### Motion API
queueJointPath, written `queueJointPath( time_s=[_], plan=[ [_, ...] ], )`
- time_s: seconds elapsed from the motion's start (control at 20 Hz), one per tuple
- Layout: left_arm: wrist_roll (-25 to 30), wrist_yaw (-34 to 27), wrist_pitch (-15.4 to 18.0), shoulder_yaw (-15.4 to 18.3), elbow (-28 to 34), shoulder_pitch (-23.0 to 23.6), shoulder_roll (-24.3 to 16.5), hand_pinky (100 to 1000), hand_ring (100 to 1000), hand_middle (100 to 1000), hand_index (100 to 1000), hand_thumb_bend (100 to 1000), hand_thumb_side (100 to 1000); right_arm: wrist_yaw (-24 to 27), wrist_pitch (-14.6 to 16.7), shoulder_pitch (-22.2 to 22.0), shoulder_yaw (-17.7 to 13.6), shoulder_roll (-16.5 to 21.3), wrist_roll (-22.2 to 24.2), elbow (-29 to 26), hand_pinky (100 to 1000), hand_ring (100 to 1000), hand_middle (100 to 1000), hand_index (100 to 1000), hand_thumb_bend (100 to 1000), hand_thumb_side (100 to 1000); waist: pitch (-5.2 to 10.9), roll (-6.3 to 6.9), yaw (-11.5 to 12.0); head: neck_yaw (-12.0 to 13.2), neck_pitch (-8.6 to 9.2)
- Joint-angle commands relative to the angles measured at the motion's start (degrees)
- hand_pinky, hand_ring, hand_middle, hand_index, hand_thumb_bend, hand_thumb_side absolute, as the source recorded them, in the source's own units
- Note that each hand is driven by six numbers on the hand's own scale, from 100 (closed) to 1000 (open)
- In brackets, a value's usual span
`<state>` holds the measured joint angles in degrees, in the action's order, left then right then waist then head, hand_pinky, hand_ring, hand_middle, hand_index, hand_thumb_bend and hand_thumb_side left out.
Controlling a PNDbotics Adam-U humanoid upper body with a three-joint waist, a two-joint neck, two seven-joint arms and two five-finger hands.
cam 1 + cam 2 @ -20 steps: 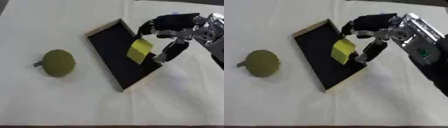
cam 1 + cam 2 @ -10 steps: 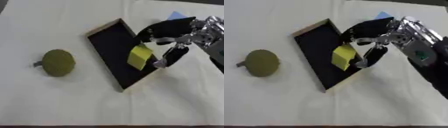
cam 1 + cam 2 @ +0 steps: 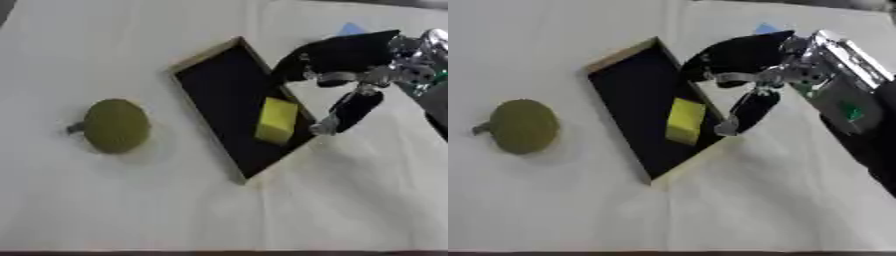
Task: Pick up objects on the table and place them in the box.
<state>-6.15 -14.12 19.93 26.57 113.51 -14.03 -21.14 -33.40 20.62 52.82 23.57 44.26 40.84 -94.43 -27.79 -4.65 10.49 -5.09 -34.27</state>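
Yellow block (image 3: 276, 120) in box (image 3: 210, 85), right hand (image 3: 346, 75) apart, fingers spread, blurred, holding nothing

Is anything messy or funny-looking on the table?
Not much. The box lies askew on the white cloth, the yellow block rests inside it, and the round green thing lies outside, left of it. Nothing looks spilled or broken.

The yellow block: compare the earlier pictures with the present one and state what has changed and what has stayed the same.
The yellow block was pinched in the fingers of the right hand a second ago. It has now been let go and lies inside the black box, near its lower right wall. The fingers have opened and sit just outside that wall. The box and the round green object on the left stayed where they were.
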Motion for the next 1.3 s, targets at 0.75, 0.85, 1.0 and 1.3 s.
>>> queueJointPath(
  time_s=[0.75, 0.85, 1.0, 1.3],
  plan=[
    [-0.2, 0.3, 0.2, 0.4, 1.1, 0.2, -1.5, 863, 729, 620, 828, 100, 602, -2.6, -6.4, 0.0, -11.1, 9.9, -8.4, -2.0, 940, 945, 872, 927, 418, 277, 1.12, 0.59, -0.7, -0.5, 1.34],
    [-0.1, 0.4, 0.2, 0.4, 1.1, 0.3, -1.6, 863, 729, 620, 829, 100, 601, -4.2, -5.6, 0.1, -11.3, 10.5, -10.1, 0.5, 942, 951, 879, 930, 436, 285, 1.00, 0.67, -0.7, -0.5, 1.53],
    [-0.1, 0.4, 0.4, 0.4, 1.1, 0.5, -1.8, 863, 730, 620, 829, 100, 599, -5.6, -4.5, -0.1, -11.5, 11.1, -12.0, 3.4, 943, 953, 886, 933, 437, 284, 0.90, 0.86, -0.6, -0.4, 1.69],
    [-0.1, 0.6, 0.6, 0.2, 1.1, 0.7, -2.2, 863, 731, 621, 829, 100, 596, -7.0, -1.7, -0.8, -10.8, 12.7, -13.5, 5.1, 948, 968, 905, 941, 446, 343, 0.52, 1.27, -0.9, -0.3, 1.35]
  ],
)
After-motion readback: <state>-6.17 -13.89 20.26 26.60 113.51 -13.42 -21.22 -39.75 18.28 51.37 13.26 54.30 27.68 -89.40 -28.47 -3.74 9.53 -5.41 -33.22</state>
